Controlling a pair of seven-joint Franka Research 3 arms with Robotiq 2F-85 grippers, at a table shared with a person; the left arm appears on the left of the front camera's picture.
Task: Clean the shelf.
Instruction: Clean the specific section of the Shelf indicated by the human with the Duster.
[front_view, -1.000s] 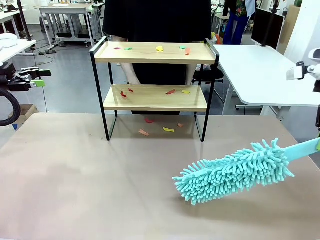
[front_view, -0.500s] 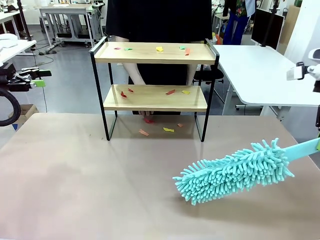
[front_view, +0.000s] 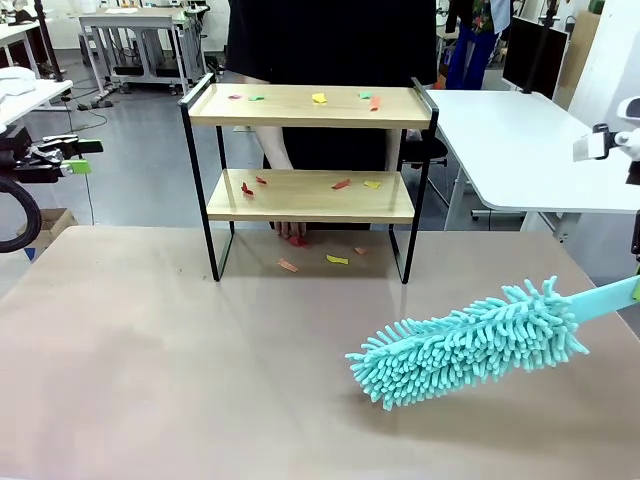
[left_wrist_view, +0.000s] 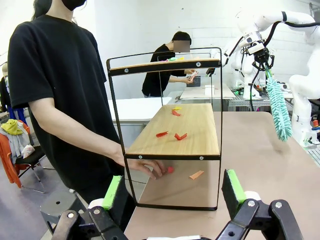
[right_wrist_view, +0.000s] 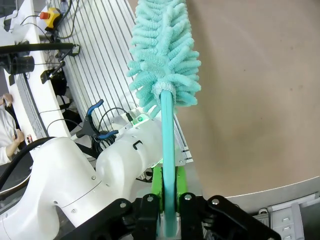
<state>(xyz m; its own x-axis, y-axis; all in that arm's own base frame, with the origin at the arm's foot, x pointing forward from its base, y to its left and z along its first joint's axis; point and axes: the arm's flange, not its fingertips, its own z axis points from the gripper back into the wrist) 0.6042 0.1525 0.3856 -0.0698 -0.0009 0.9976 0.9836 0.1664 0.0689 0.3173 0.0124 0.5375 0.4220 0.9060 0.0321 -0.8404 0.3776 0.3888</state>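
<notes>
Clamped in the right pincer (right_wrist_view: 168, 187): a teal fluffy microfibre duster (right_wrist_view: 162, 50); left pincer (left_wrist_view: 172, 189) agape. Straight ahead of the left — two-tier wooden shelf in black metal frame (left_wrist_view: 175, 132), a person's hand (left_wrist_view: 150, 167) under its lower board. Could strike that hand if swept in hard.

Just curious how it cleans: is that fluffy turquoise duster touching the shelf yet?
Apart. The front view shows a wide stretch of table between the duster and the shelf.

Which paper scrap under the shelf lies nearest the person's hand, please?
The red scrap, right beside the hand; the orange scrap and yellow scrap lie farther off.
</notes>
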